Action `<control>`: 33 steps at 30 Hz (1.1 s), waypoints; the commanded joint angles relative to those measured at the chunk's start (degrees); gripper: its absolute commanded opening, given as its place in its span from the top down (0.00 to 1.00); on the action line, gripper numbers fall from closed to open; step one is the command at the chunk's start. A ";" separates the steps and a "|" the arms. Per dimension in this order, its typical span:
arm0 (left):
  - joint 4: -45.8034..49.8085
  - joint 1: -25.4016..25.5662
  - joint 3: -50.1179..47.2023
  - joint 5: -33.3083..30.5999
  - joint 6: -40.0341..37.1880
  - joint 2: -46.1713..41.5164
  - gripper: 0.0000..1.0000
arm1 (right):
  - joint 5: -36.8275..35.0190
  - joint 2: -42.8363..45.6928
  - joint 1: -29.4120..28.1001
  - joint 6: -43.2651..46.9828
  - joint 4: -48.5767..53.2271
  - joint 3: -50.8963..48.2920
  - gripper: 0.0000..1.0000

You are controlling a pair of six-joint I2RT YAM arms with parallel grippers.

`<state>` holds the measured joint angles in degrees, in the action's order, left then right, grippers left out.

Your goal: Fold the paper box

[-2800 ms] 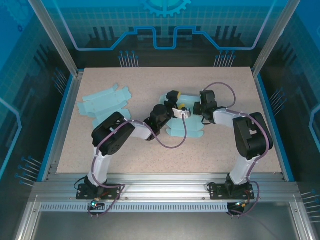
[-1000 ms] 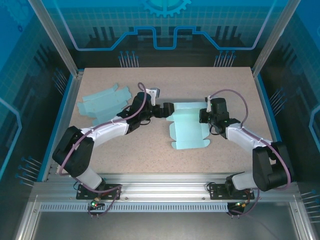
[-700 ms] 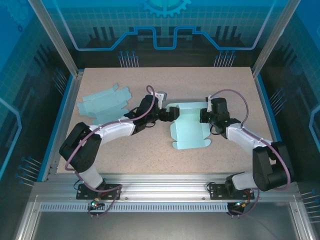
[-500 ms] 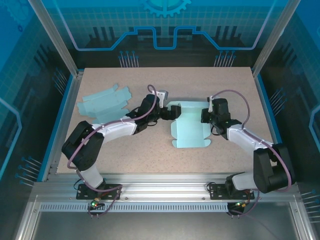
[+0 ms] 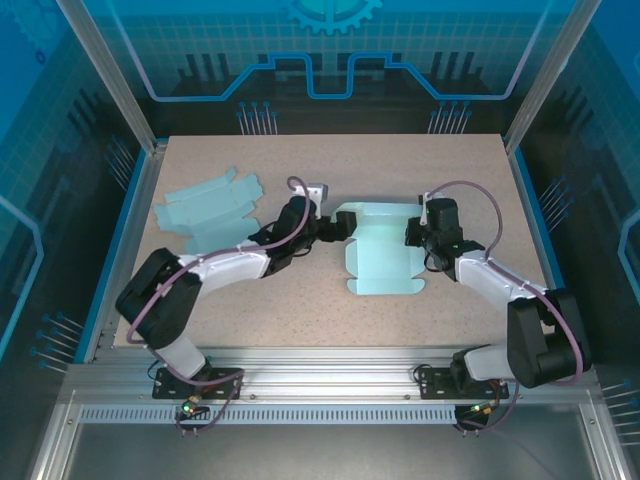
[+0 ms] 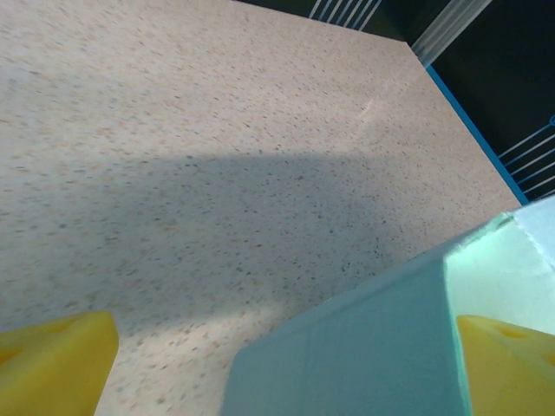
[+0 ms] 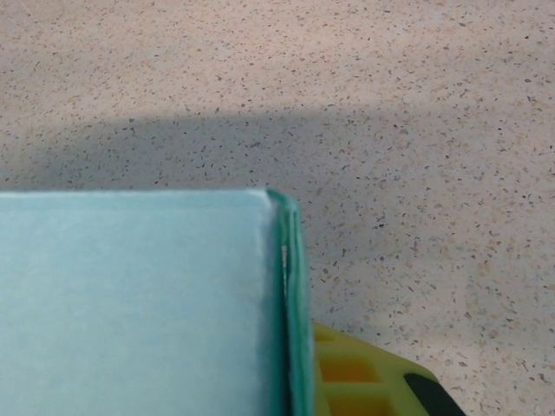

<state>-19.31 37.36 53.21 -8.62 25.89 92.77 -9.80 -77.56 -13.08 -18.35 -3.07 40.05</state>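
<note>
The paper box [image 5: 385,250] is partly folded and held up by the right pincer over the middle of the worktop [image 5: 300,310], between the two arms.

The left arm [image 5: 230,265] bends at its elbow near the front left. From there it reaches long and low across the worktop to the far left corner of the box. The left pincer [image 5: 343,227] is spread as wide as it goes and grips nothing. In the left wrist view a raised edge of the box sits between its yellow fingers [image 6: 52,360], close to the right one. I cannot tell if it touches.

The right arm [image 5: 500,285] bends at the front right and reaches in to the right side of the box. The right pincer [image 5: 415,237] is squeezed tight on that edge, and in the right wrist view the paper lies right over its yellow finger.

A pile of flat sheets [image 5: 205,205] lies at the far left, well apart from the box.

A few seconds ago both arms were bunched up over the box in the middle, with the left arm folded up tight. Now both are stretched out. One second ago the left pincer was already at the corner of the box, and it is still there now. The box has also moved a bit to the right.
</note>
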 commanded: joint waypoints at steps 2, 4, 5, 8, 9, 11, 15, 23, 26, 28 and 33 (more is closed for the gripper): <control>4.58 0.42 -5.01 -6.31 -1.41 -8.49 0.01 | 0.52 0.23 -0.34 0.25 -1.20 0.11 1.00; 7.58 0.42 -7.59 -8.03 -0.20 -12.04 0.01 | 0.51 0.33 -0.28 0.20 -1.37 -0.05 1.00; 7.95 0.38 -9.54 -8.09 0.41 -14.10 0.01 | 0.59 0.32 -0.32 0.16 -1.50 -0.06 1.00; 7.96 0.43 -15.07 -7.28 3.71 -19.42 0.02 | 0.53 0.18 -0.33 0.27 -1.81 0.03 1.00; 7.31 0.41 -16.79 -6.63 5.18 -20.68 0.04 | 0.46 0.15 -0.32 0.29 -1.70 0.08 1.00; 4.08 0.43 -20.52 -2.90 8.15 -22.59 0.10 | 0.43 -0.03 -0.30 0.20 -1.52 0.12 1.00; -2.83 2.91 -24.27 1.84 11.97 -21.42 0.15 | 0.48 0.46 -0.29 -0.01 -1.54 -0.23 1.00; -18.62 10.79 -21.42 4.38 13.12 -8.15 0.27 | 0.27 2.46 -0.30 -0.28 -1.81 -1.68 1.00; -22.06 11.77 -19.10 3.55 12.04 -3.69 0.29 | 0.31 3.28 -0.29 -0.32 -1.92 -2.25 1.00; -22.91 11.78 -17.25 2.63 10.93 -1.41 0.29 | 0.44 3.66 -0.33 -0.45 -2.02 -2.64 1.00; -20.37 10.89 -12.44 -1.85 7.92 2.80 0.24 | 0.61 4.04 -0.33 -0.46 -2.11 -2.88 1.00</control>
<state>-37.63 48.82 37.93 -7.33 36.12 94.00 -9.82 -74.76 -13.08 -18.37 -3.90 38.17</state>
